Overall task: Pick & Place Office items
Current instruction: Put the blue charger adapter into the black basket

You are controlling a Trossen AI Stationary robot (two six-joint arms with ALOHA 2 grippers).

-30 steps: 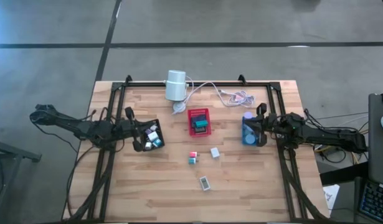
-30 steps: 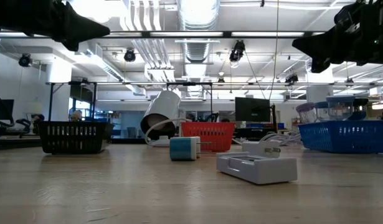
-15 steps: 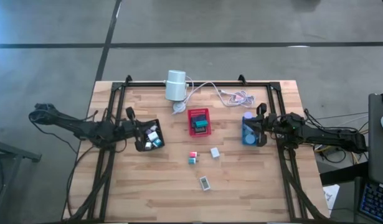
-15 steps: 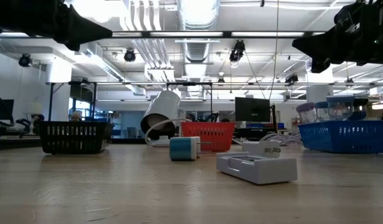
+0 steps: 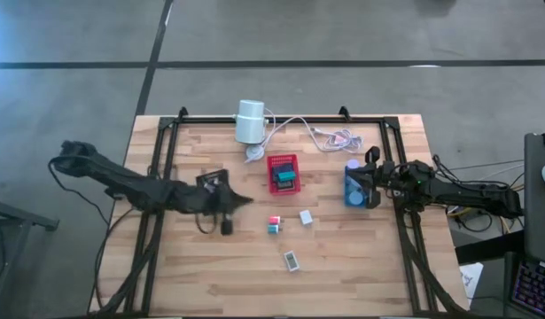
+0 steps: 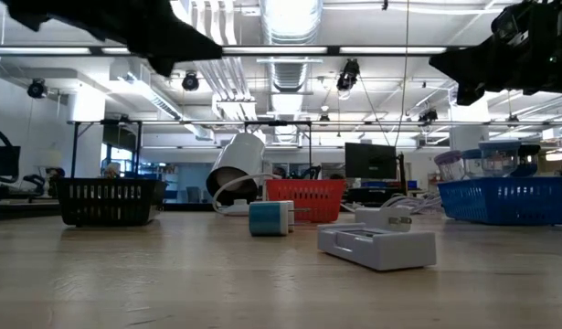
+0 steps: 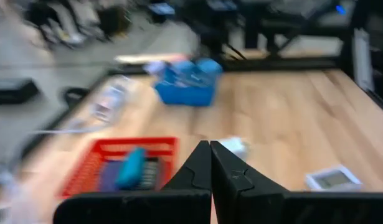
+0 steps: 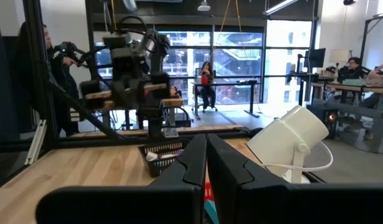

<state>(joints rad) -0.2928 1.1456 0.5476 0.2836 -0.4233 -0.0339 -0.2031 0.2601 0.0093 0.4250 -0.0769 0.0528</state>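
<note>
Loose office items: white flat piece (image 5: 291, 260) nearest, pink-teal blocks (image 5: 274, 224) and white block (image 5: 305, 217) just short of red tray (image 5: 284, 174). Left gripper (image 5: 244, 201), shut and empty, has swung off black tray (image 5: 210, 180) toward them: next pick starting. Right gripper (image 5: 354, 185), shut, empty, waits over blue tray (image 5: 350, 198) right of red.

Table (image 5: 343, 266): pale wood planks, matt, visible grain. Red tray (image 5: 282, 173), blue tray (image 6: 509, 199), black tray (image 6: 110, 200): perforated, probably plastic. White cylinder (image 5: 250, 121): smooth, slightly glossy. Frame rails (image 5: 281, 118): dark, likely metal.
</note>
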